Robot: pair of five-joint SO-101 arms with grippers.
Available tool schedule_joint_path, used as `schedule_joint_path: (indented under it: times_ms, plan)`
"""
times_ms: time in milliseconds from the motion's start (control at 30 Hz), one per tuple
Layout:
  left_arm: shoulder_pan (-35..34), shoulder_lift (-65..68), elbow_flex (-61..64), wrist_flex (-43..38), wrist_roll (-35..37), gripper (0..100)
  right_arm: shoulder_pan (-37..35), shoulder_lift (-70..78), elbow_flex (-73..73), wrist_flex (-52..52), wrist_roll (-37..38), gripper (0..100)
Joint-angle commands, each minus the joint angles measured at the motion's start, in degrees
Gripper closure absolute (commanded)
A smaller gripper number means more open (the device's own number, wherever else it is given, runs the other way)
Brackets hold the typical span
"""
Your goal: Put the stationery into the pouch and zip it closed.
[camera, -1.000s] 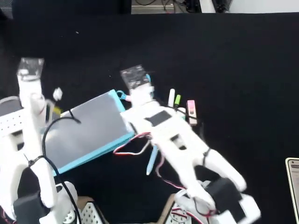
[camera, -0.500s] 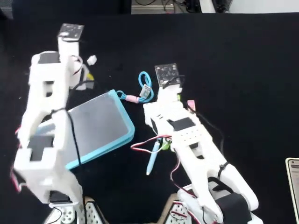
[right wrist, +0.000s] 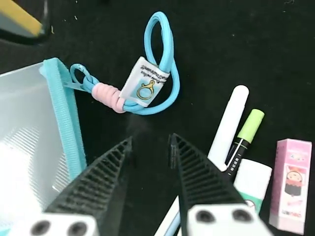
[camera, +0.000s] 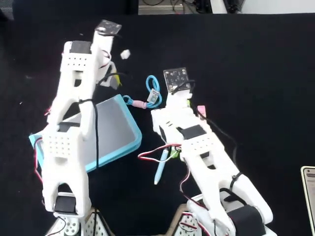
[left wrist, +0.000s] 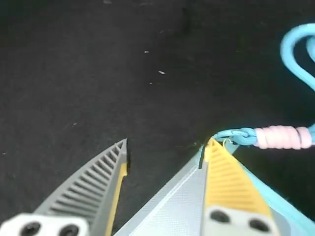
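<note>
The translucent grey pouch with blue trim lies flat at centre left. Its zip pull, a pink bead on a blue loop, stretches out from the pouch's far corner. My left gripper is open over that corner, its yellow-padded finger above the pouch edge by the pull. My right gripper hangs open just short of the loop, nothing between its fingers. A white pen, a green marker and a pink eraser lie beside it. A blue pen rests partly under the right arm.
A white-and-green item lies next to the eraser. A pale-framed device sits at the table's right edge. The black table stretches bare to the far side and right. Red and black cables hang from both arms.
The left arm swung from the table's left side up and over to the pouch's far corner. The right arm backed off to the right earlier, leaving the loop on the table, then stayed still.
</note>
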State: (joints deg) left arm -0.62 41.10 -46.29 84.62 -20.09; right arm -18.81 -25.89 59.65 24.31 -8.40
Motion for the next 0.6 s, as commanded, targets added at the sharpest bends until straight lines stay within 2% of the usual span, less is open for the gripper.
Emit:
schedule_joint_path:
  times_ms: [0,267,567]
  plan:
    - [1.0,3.4,-8.4,2.9,-1.4,75,0.5,-2.1,-0.7,-1.1,0.5,88.2]
    - [0.9,8.8,-12.1,3.2,-1.3,75,0.5,-2.1,-0.7,-1.1,0.5,88.2]
    - [1.1,8.8,-16.3,5.3,0.9,75,0.5,-2.1,-0.7,-1.1,0.5,88.2]
